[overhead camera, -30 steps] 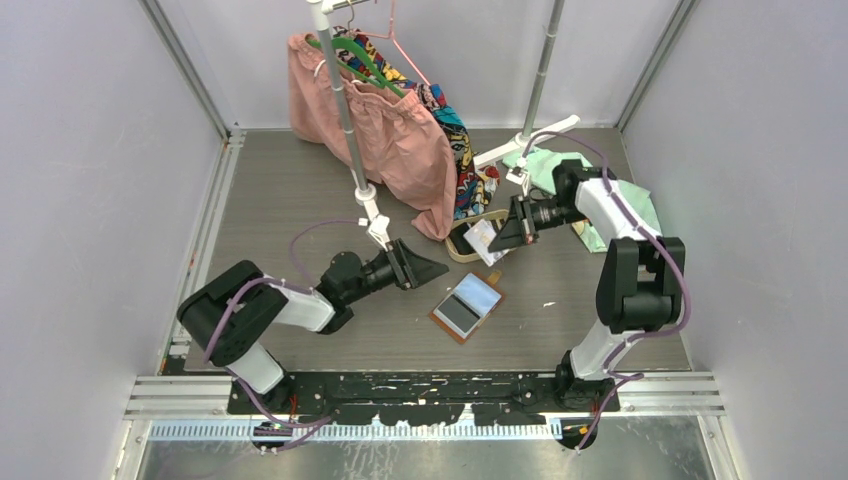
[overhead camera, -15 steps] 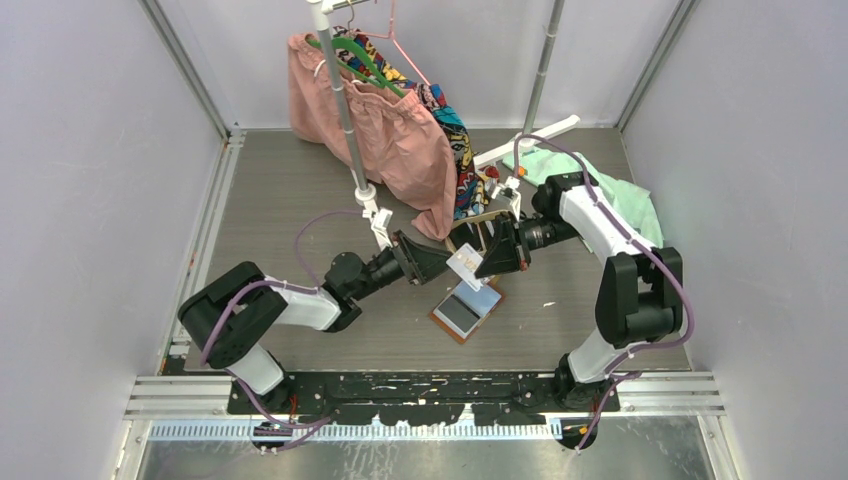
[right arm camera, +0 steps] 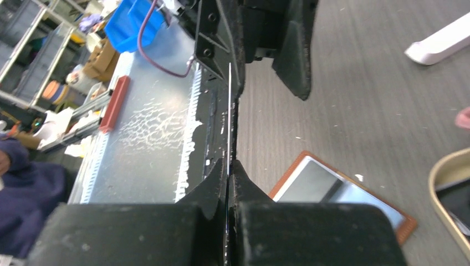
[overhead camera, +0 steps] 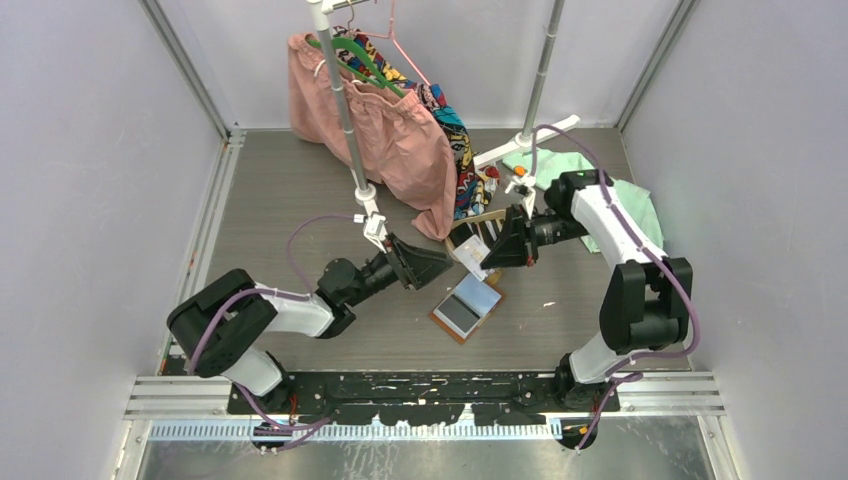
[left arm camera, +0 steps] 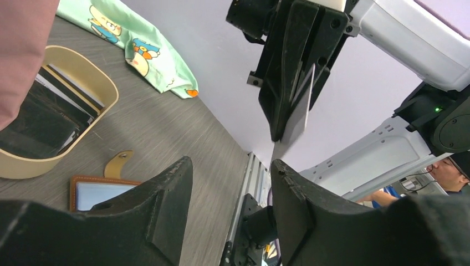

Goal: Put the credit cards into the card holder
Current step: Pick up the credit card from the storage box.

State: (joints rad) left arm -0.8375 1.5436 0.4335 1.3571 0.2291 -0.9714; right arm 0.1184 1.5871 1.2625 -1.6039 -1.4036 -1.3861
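Above the table (overhead camera: 280,200), between tray (left arm camera: 108,91) and card holder (overhead camera: 467,307), a whitish card (overhead camera: 468,253) is pinched by one end in the right gripper (overhead camera: 497,250), jaws clamped tight on it. Its long axis is laid across the line of the fingers, a long side and corner toward the left gripper (overhead camera: 440,265). Left jaws are seen part-way apart, nothing between them, mouth turned at the card. From the left wrist the free corner is seen just off that mouth, nearer one finger than the middle; contact cannot be told. Hand-over is judged to be the step: a small sideways shift is likely needed to centre the card before closing. Card holder is laid open below, pockets up; more cards (left arm camera: 50,111) are lying in the tray.
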